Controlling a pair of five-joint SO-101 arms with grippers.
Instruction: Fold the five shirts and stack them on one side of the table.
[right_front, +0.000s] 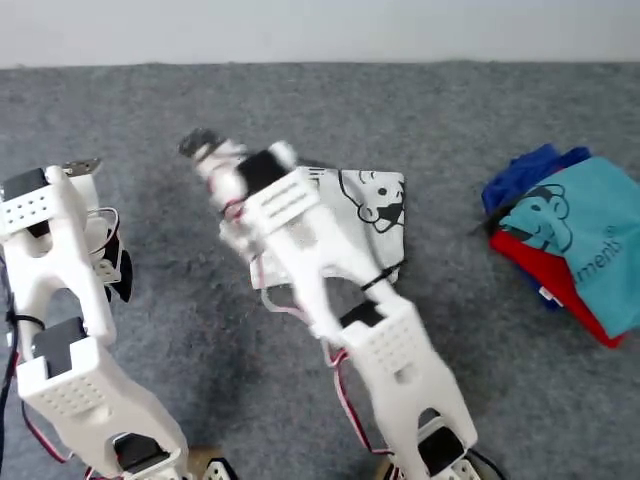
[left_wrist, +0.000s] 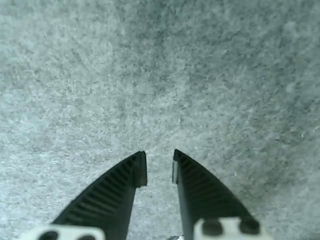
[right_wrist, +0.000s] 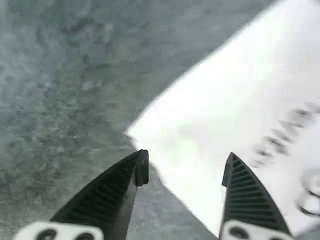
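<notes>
Grey table (right_front: 150, 110), white shirt (right_front: 378, 238), shirt stack (right_front: 580, 235)

Left gripper (left_wrist: 159, 167) tilts down, jaws parted by just a narrow gap. Right gripper (right_wrist: 186, 169) is partly open, jaws a moderate gap apart. The right arm (right_front: 390, 350) stretches far forward; the left arm (right_front: 75, 385) sits drawn back beside it.

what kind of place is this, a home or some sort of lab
Probably a robotics lab bench, not a home: white robot arms side by side at a table covered in grey felt, one white shirt lying under one arm, and folded shirts stacked at one side.
</notes>
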